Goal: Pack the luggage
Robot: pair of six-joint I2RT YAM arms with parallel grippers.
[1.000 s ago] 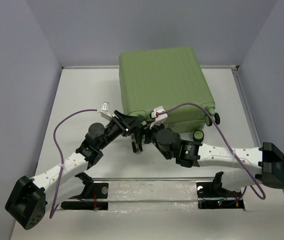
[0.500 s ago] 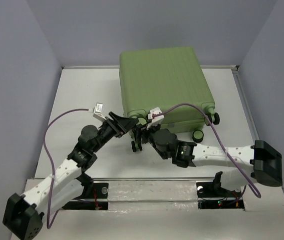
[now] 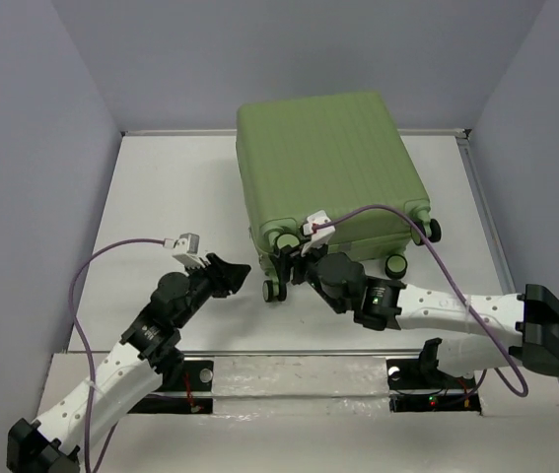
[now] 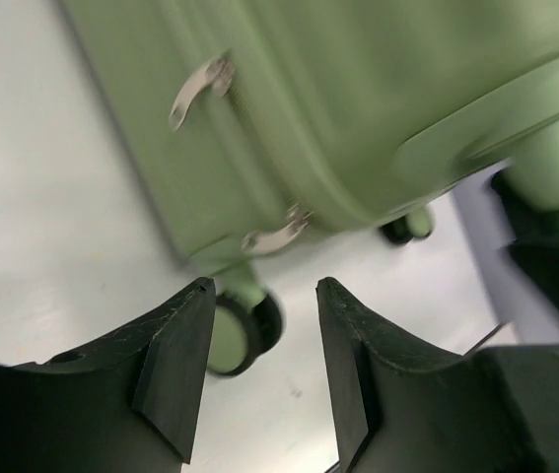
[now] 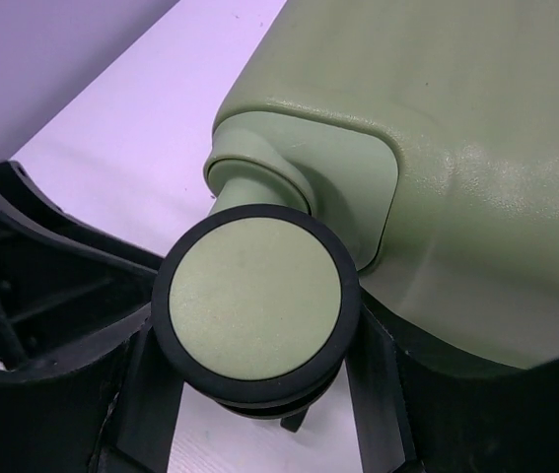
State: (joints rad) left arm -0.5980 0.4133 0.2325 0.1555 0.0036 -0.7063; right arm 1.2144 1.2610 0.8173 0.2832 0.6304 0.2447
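Note:
The luggage (image 3: 323, 163), a pale sage-green ribbed suitcase, lies closed and flat at the back middle of the table. Its lining is hidden. My right gripper (image 3: 284, 264) is at its near left corner. In the right wrist view the right gripper (image 5: 264, 379) is shut on a green caster wheel (image 5: 254, 296) with a black tyre, a finger on each side. My left gripper (image 3: 232, 274) is open and empty, just left of that corner and apart from it. The left wrist view shows the left gripper (image 4: 264, 288), the shell (image 4: 358, 99), two zipper pulls and another wheel (image 4: 240, 333).
White table (image 3: 171, 197) with grey walls at the back and both sides. Purple cables loop over both arms, one (image 3: 397, 212) across the suitcase's near edge. Two more wheels (image 3: 395, 266) stick out at the suitcase's near right corner. Arm bases stand at the near edge.
My left arm has pulled back left and toward the near edge, away from the suitcase. The suitcase has shifted slightly right. My right gripper stays at the near left wheel.

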